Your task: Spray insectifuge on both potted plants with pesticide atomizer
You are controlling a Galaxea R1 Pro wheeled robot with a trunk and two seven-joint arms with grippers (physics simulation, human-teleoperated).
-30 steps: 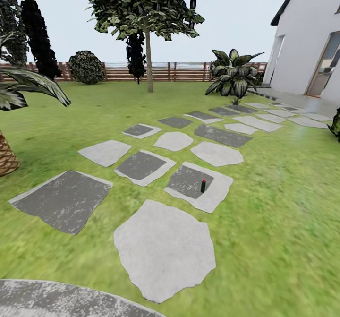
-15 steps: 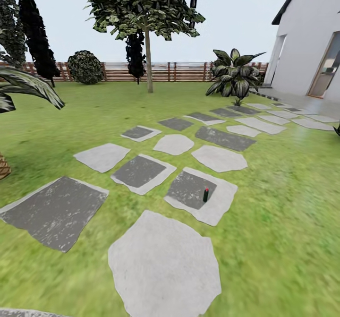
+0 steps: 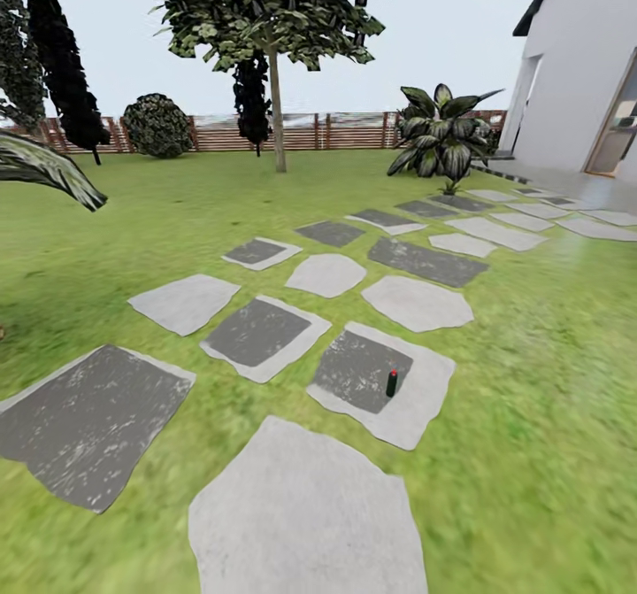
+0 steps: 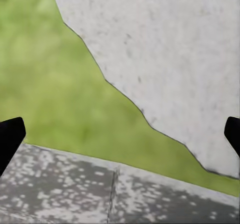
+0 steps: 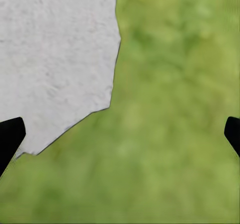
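The pesticide atomizer (image 3: 391, 382), a small slim dark bottle with a red tip, stands upright on a grey-and-white stepping stone (image 3: 354, 373) in the middle of the lawn in the head view. My left gripper (image 4: 120, 136) is open, its two dark fingertips (image 4: 10, 139) wide apart over a pale stone, grass and grey paving. My right gripper (image 5: 120, 136) is open too, its fingertips (image 5: 10, 136) spread above a pale stone edge and grass. Nothing sits between either pair of fingers. The potted plants are out of view.
Stepping stones (image 3: 252, 333) run across the lawn toward a white house (image 3: 584, 72) at the right. A big striped-leaf shrub (image 3: 442, 138) stands by the path. A tree (image 3: 276, 63), dark bushes and a brown slatted fence (image 3: 336, 132) close the far side. A palm frond (image 3: 44, 169) hangs at left.
The whole head view has shifted as the camera moves forward: the stones and the atomizer sit lower and larger in the picture, and the palm trunk at left has slid out of frame.
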